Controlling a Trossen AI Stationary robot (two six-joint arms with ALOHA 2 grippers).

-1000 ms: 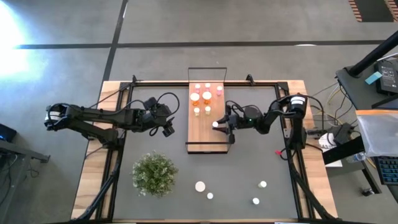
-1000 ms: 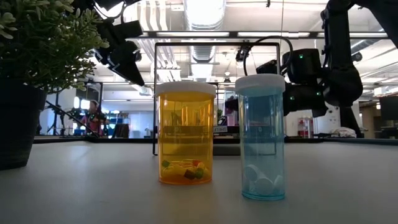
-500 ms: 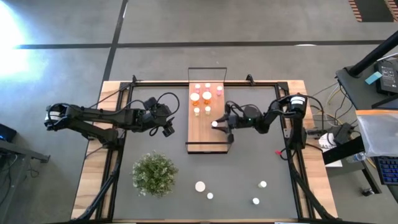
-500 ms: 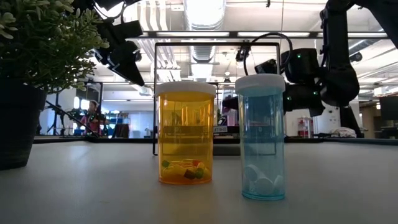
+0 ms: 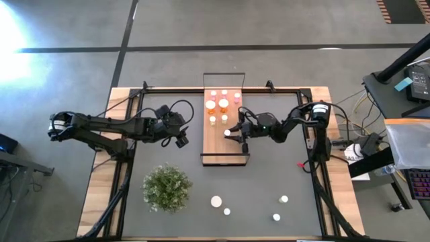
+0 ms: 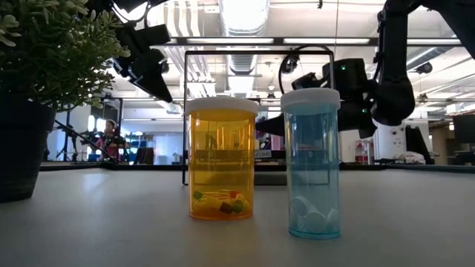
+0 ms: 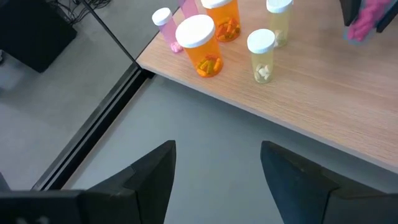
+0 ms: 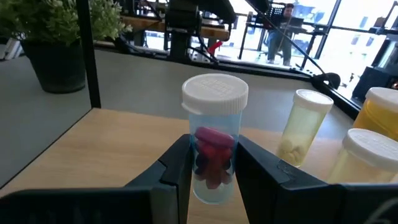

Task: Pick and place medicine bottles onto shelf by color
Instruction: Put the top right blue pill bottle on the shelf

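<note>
The shelf is lying at the far middle of the table, already carrying several medicine bottles at its far end. The right gripper is hovering over the shelf, its fingers clamping a light blue bottle with pink and red pills. The left gripper is waiting beside the shelf, fingers apart. Four loose bottles are still waiting near the table's front, so the task seems well over half done.

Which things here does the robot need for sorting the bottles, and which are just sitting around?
Needed:
- light blue bottle with pink and red pills, held in the right pincer
- bottles on the shelf
- shelf
- orange bottle and blue bottle, loose on the table

Just sitting around:
- green plant
- left pincer, open, waiting beside the shelf
</note>
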